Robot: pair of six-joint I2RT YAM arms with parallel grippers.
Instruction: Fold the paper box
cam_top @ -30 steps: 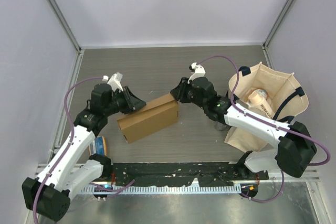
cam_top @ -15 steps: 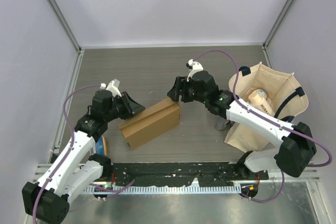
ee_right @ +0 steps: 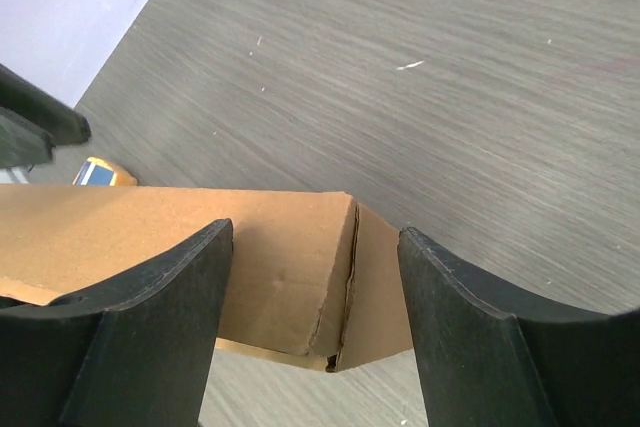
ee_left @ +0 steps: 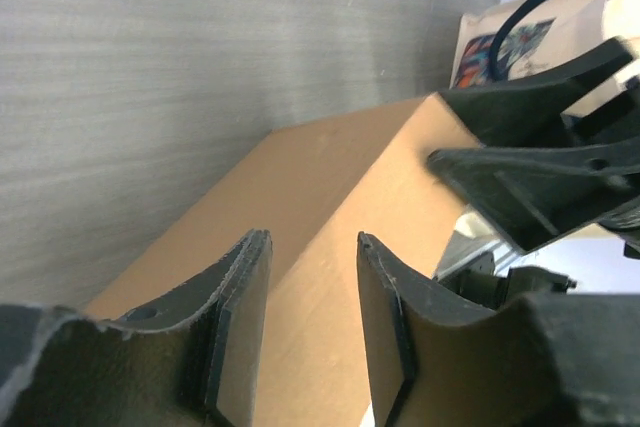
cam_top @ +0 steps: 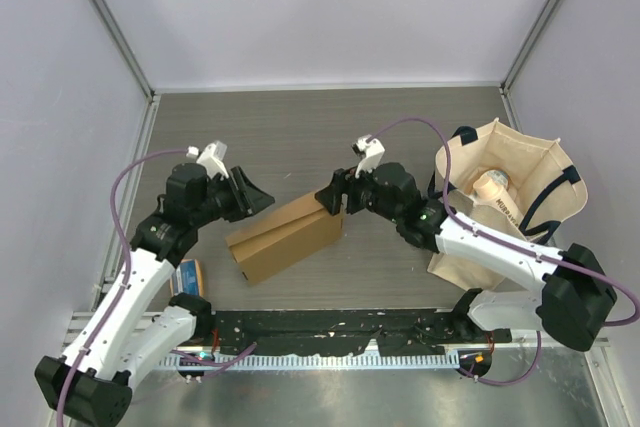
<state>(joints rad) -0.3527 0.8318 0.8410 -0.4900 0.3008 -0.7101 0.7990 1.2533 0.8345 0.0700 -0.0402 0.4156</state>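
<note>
The box (cam_top: 285,237) looks folded shut and lies angled on the desk (cam_top: 300,137), squeezed in between the two end effectors. Best guess is this is the let-go bit, so both should back off straight along the box without catching a corner. The end flap under the right end effector (cam_top: 328,202) shows a slightly gappy seam, so it may want one more press. That arm reaches across, tilted down, with fingers wide apart over the box's end and gripping nothing. The left end effector (cam_top: 262,197) sits raised, aimed at the other end. Its fingers (ee_left: 240,297) are apart, with the box's top edge just ahead of them.
</note>
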